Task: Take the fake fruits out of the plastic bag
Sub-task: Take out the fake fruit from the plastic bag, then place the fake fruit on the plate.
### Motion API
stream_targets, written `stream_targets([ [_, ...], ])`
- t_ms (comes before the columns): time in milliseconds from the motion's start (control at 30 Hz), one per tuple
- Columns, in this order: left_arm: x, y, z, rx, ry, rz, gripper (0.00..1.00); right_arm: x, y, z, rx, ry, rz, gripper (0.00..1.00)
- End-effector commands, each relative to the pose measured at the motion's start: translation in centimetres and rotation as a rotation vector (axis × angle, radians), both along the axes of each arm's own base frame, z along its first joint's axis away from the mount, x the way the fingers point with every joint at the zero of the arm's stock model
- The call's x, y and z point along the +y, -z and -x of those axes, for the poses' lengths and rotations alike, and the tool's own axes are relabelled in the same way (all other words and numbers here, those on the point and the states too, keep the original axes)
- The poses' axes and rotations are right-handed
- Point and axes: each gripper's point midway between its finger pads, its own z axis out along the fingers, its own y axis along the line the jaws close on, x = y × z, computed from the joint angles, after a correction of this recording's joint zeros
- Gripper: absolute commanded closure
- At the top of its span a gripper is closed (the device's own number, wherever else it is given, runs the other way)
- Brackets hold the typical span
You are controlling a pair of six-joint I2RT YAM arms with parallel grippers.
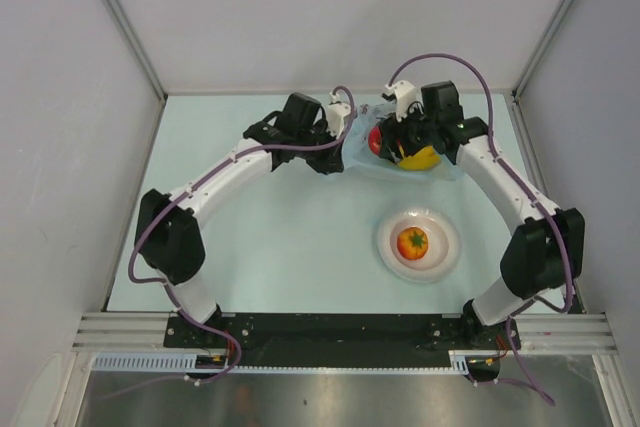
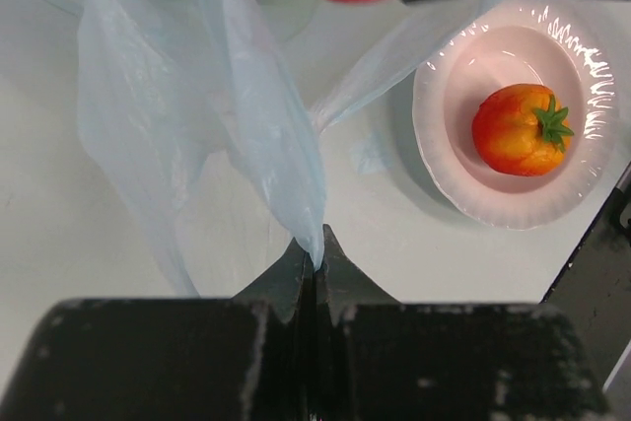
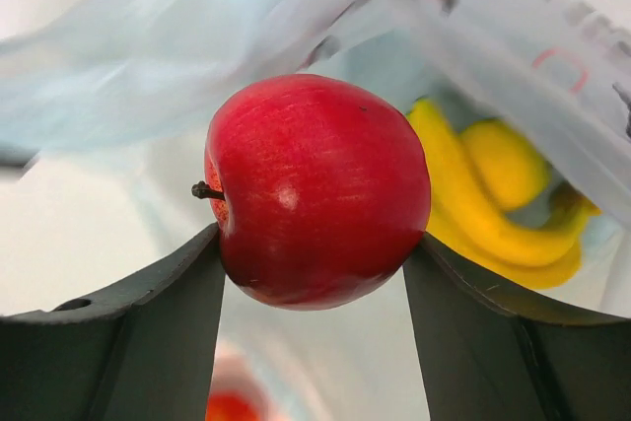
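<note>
Near the arm bases, open pale table [image 1: 280, 247] stretches left; right of it a glossy white plate [image 1: 446, 253] holds an orange-red fruit [image 1: 412, 242]. Farther back, the left gripper [image 2: 315, 255] pinches tight on a fold of the thin, crinkled plastic bag [image 2: 197, 115]. The right gripper [image 3: 315, 236], jaws parted wide, clamps a shiny red apple [image 3: 315, 189] at the bag's mouth, with a yellow banana [image 3: 483, 219] behind it, near the table's far edge.

The top camera sits above and behind the arm bases, looking down over the whole table [image 1: 280, 227]. The left wrist camera looks closely down on the plastic bag [image 2: 197, 125] and white plate [image 2: 434, 175]. The right wrist camera nearly touches the red apple [image 3: 315, 189], which all three views share.
</note>
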Motion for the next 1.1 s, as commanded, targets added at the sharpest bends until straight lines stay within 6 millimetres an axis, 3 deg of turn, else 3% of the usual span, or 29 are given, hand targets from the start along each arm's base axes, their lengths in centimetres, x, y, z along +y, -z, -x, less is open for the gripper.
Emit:
stream_targets([
  [0,-1.4,-1.5,-0.9,-0.033,0.001,0.045,1.0,-0.2,-0.6,6.9,0.139,-0.171,-0.096,0.63],
  [33,-1.4,-1.4,-0.7,-0.027,0.006,0.045,1.0,-0.3,-2.0,7.9,0.113,-0.193,-0.114,0.63],
  [133,-1.9,-1.2,-0.3,-0.014,0.027,0.052,1.0,-0.3,-3.2,12.0,0.132,-0.316,-0.125,0.62],
  [267,-2.4,-1.3,-0.1,0.01,0.03,0.071,1.0,-1.9,-0.4,18.3,0.274,-0.505,-0.01,0.61],
  [400,-2.7,-1.6,-0.3,0.006,0.036,0.077,1.0,-5.0,3.5,21.7,0.417,-0.548,0.076,0.61],
  [533,-2.9,-2.1,-0.3,-0.012,0.044,0.073,1.0,-7.4,4.7,21.7,0.481,-0.474,0.031,0.61],
  [667,-2.9,-2.0,0.3,-0.008,0.056,0.071,0.99,-9.8,5.8,20.2,0.552,-0.355,-0.058,0.61],
  [1067,-3.2,-1.2,1.6,-0.025,0.102,0.026,0.99,-11.5,10.6,19.3,0.812,-0.22,-0.236,0.6],
])
